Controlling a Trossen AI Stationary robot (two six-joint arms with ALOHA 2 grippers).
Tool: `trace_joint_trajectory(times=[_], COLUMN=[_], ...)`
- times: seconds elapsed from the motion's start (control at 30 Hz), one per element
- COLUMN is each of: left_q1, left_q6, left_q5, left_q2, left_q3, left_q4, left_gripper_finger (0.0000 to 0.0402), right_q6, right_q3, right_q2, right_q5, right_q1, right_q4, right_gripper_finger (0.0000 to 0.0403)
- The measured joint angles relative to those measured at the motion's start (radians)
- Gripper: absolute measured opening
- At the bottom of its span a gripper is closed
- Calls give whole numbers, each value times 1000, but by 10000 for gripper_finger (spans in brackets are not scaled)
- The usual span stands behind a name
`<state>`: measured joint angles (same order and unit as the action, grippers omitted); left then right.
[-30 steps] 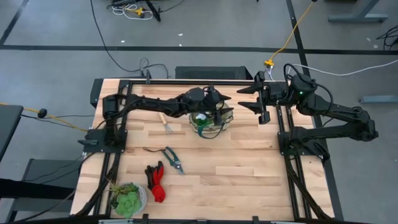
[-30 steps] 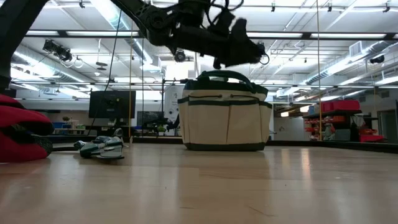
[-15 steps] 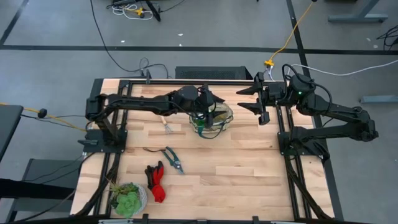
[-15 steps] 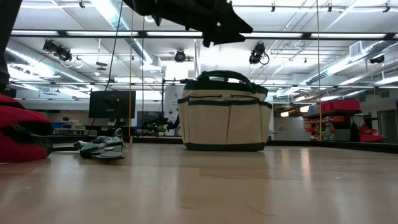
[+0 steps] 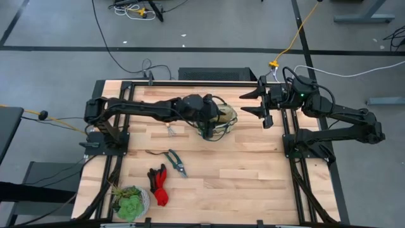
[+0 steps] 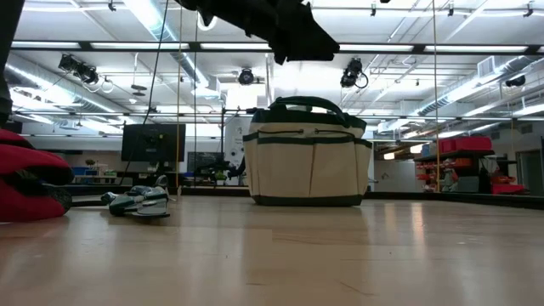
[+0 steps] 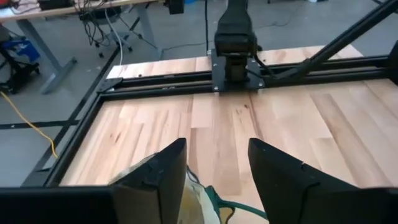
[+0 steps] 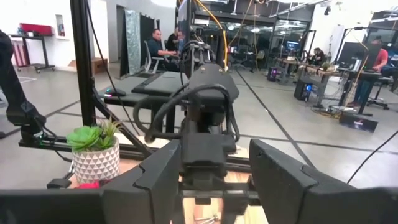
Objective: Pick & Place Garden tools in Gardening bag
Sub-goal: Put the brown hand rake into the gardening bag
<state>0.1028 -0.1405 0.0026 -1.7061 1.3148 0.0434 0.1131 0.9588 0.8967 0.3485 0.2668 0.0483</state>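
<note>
Left pincer back over bag

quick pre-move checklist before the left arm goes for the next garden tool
1. Left gripper empty: ok, open fingers with nothing between them, above the bag.
2. Bag upright on the table: ok, low view shows it standing.
3. Next tools in sight: ok, hand fork, shears and gloves lie on the table.
4. Plant pot apart from the tools: ok, at the near corner beside the gloves.
5. Right gripper out of the way: ok, open over the table, just right of the bag.
6. What is already in the bag: cannot tell.
</note>
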Motion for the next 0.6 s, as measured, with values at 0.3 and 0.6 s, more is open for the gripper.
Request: trace_joint_trajectory(times=[0.3,0.6], left_q1=[15,13], left_q6=[15,-5], left_q5=[-1,-61], left_q2=[55,158], left_q3=[0,0], left_q4=[-126,-237], left_gripper_finger=[148,129], right_q6=[1,1], right_q3=[0,0], right_q2=[2,2], right_q5=[0,2], right_q1=[0,0], right_q4=[8,37], right_gripper_finger=[194,194])
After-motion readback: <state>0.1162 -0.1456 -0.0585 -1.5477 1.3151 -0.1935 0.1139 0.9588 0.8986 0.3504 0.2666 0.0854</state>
